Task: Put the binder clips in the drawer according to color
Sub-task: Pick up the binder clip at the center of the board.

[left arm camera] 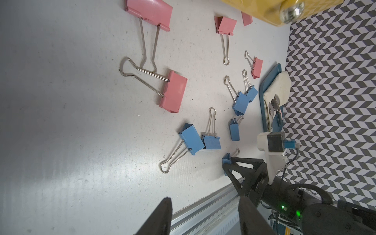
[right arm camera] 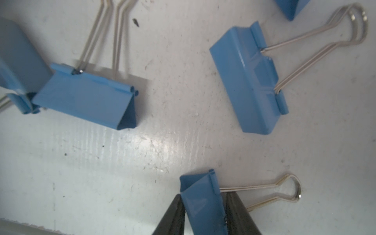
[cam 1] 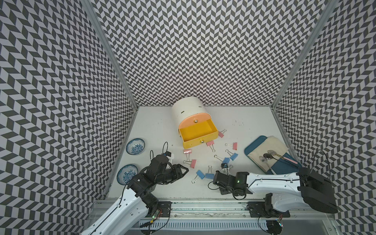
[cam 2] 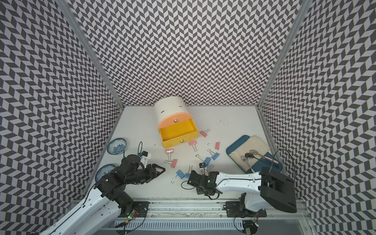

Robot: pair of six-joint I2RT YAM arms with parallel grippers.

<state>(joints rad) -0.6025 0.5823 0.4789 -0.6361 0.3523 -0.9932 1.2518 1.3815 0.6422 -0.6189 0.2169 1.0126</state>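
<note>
White tabletop (cam 1: 154, 130), chevron walls around. Two blue-patterned ceramic bowls (cam 1: 127, 174) (cam 1: 135, 146) sit bare by its left edge. A teal plastic tray (cam 1: 251, 145) by the right edge carries a cream cloth (cam 1: 270, 150) and metal spoons (cam 1: 266, 156). Farther back, the open yellow plastic drawer (cam 1: 193, 143) shows a bare floor. The right gripper (right arm camera: 204, 196) pinches one blue binder clip (right arm camera: 195, 183) near the front edge, and the left gripper (cam 1: 183, 169) hangs with jaws spread. With that one the blue clips (cam 1: 200, 174) number six, the pink binder clips (cam 1: 192, 163) five.

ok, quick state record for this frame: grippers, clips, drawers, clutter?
left gripper: open, empty, touching no clip
right gripper: jaws pressed on both sides of a blue clip
pink clips: five, all on the table
blue clips: six counting the gripped one, none in a drawer
yellow drawer: pulled open, empty
pink drawer: shut
clutter: two bowls; tray with cloth and spoons
</note>
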